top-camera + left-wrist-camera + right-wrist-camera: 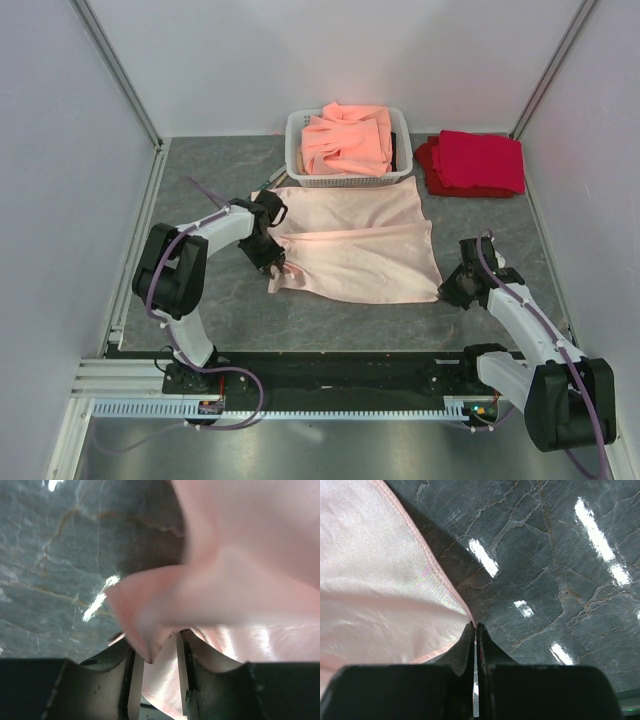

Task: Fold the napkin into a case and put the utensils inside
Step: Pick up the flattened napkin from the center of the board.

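Centrally on the grey marbled tabletop point(200, 300) lies the napkin point(355, 250), a thin pale-pink cloth spread flat. A crease runs left to right across its middle, and the near part is wider than the far part. Its far edge reaches close to a white basket point(298, 172).

The left hand point(272, 265) sits at the napkin's left edge, where the cloth is gathered into a small raised bunch. In the left wrist view its fingers point(134, 680) stand apart, straddling a pointed fold of the pink fabric. More cloth shows in the gap between them, and they are not pressed together on it. A blurred swell of the napkin fills the upper right of that view, with bare stone to the left.

The right hand point(450, 290) is at the napkin's near right corner. In the right wrist view its two fingers are clenched tight together, and the hemmed corner of the cloth runs straight into their tips, so it grips the napkin there. Bare tabletop with bright light reflections lies to the right of the fingers.

Farther out, the basket at the far middle holds a heap of orange-salmon cloths point(348, 138). Just to its right a stack of deep red folded cloths point(475, 162) rests on the tabletop. White walls enclose the scene on the left, the right and the far side.
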